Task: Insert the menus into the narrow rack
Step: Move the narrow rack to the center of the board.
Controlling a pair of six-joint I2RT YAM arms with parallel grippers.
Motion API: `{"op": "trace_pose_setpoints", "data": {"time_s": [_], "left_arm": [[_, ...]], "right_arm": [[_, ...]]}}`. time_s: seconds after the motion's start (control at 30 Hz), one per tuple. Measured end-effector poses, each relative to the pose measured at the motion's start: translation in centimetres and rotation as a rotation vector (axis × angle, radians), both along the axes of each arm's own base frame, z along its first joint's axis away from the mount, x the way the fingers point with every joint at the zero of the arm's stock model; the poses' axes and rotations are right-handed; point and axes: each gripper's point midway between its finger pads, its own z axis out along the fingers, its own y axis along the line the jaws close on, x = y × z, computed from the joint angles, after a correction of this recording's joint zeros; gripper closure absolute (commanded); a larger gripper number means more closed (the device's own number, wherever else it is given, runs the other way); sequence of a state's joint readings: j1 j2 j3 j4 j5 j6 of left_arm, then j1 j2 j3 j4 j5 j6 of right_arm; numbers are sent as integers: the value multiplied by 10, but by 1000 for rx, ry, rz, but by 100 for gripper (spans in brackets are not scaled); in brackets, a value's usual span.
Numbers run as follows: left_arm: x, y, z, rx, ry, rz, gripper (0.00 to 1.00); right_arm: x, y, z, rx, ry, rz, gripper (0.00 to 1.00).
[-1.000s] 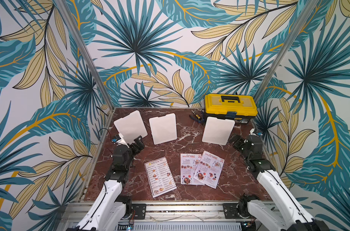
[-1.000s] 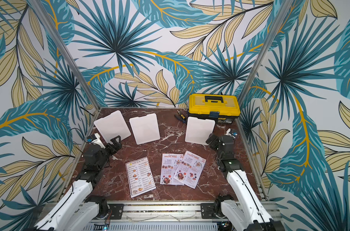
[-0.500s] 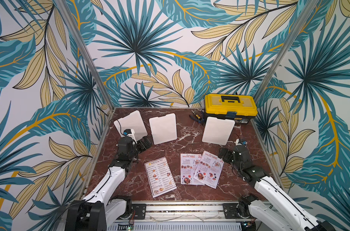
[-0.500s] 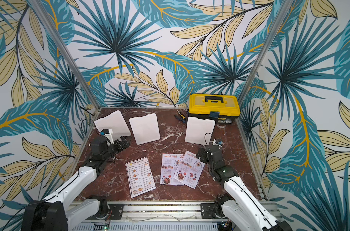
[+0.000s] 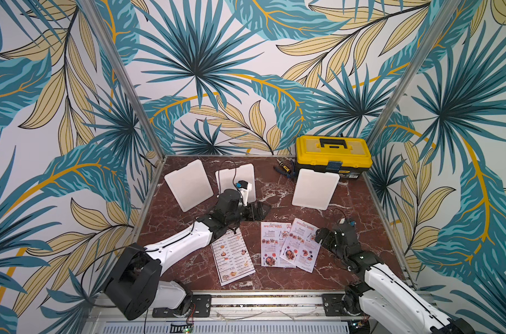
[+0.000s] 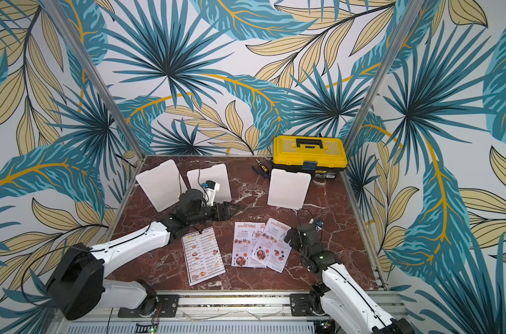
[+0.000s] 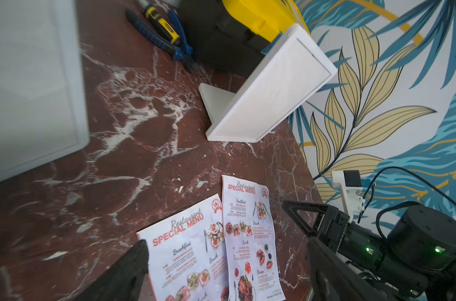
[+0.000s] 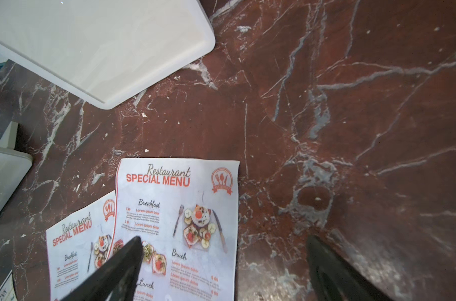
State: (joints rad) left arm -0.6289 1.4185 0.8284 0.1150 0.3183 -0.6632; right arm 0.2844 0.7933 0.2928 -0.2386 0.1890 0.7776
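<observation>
Scene at the start of the work. Three menus lie flat on the table [image 5: 361, 208]: the Dim Sum sheet [image 6: 204, 257] on its own, and two Special Menu sheets [image 6: 243, 245] [image 6: 276, 245] just beside it, the one nearer the right arm overlapping the other's edge. Three white racks [image 5: 188, 185] [image 5: 247, 175] [image 5: 315, 189] stand tilted along the far side. None holds a sheet, so nothing is inserted and all three menus remain to be picked up and slotted.

The right gripper [image 8: 225, 241], jaws wide apart and empty, hangs low over the outer edge of the top Special Menu. One finger is above the print and the other above bare table. Contact cannot be judged.

The left gripper [image 6: 223, 211], likewise spread and empty, reaches past the Dim Sum sheet, in front of the middle rack.

Likely step in hand: the first grasp.
</observation>
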Motion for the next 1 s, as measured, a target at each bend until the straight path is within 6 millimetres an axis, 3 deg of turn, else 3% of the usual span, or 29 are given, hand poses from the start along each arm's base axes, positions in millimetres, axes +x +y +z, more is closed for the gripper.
{"op": "trace_pose_setpoints", "data": {"time_s": [0.17, 0.27, 0.43, 0.57, 0.7, 0.83, 1.0], "left_arm": [[13, -32, -12, 45, 1, -52, 9], [39, -53, -4, 74, -72, -70, 23], [80, -84, -1, 105, -176, -107, 27], [98, -97, -8, 129, -207, -118, 39], [111, -108, -4, 134, -248, -135, 38], [122, -121, 3, 128, -297, -160, 37], [133, -133, -2, 132, -330, -188, 35]], "right_arm": [[16, -5, 13, 23, -75, -31, 4], [25, -15, 21, 30, -110, -69, 4], [43, -43, 39, 43, -200, -169, 7], [52, -80, 48, 105, -257, -311, 17], [66, -105, 44, 174, -247, -391, 24], [93, -111, 37, 255, -227, -389, 30], [129, -105, 20, 350, -175, -325, 30]]}}
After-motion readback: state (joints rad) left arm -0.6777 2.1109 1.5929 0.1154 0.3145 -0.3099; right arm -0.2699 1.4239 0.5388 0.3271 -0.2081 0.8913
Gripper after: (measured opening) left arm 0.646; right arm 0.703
